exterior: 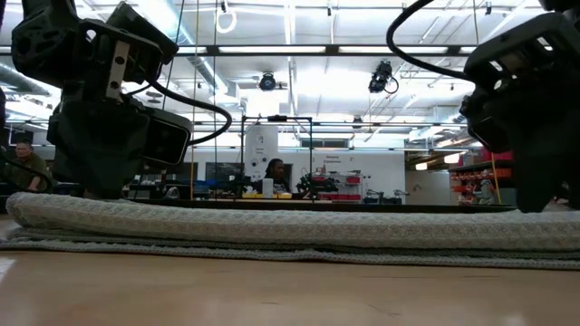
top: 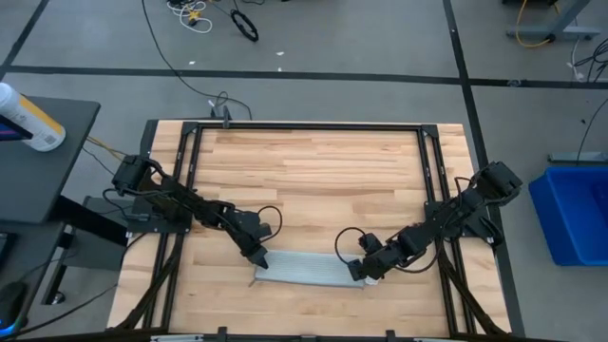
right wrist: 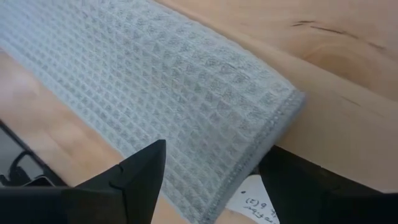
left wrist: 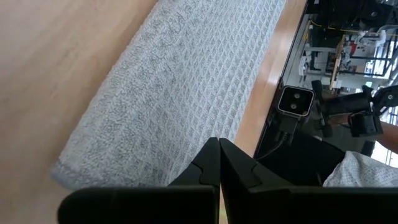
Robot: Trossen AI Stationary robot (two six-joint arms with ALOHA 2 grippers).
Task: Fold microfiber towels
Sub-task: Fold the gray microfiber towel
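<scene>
From the high view, the towel (top: 309, 269) is lying near the front edge of the desk (top: 313, 180) as a long narrow strip, so it looks like it's partway folded, with the left tool (top: 259, 259) at one short end and the right tool (top: 367, 272) at the other. Low view just shows the cloth stacked in layers, flat across the wood, arms looming at both sides. Left wrist view: fingers (left wrist: 211, 168) clenched tight together over the towel's end, and I can't see any cloth caught between them. Right wrist view: fingers (right wrist: 134, 171) spread wide, released, straddling the hemmed end with the white tag (right wrist: 252, 202) just beside. My guess is the next fold goes end to end, so the right tool needs to drop and pinch that edge cleanly.
</scene>
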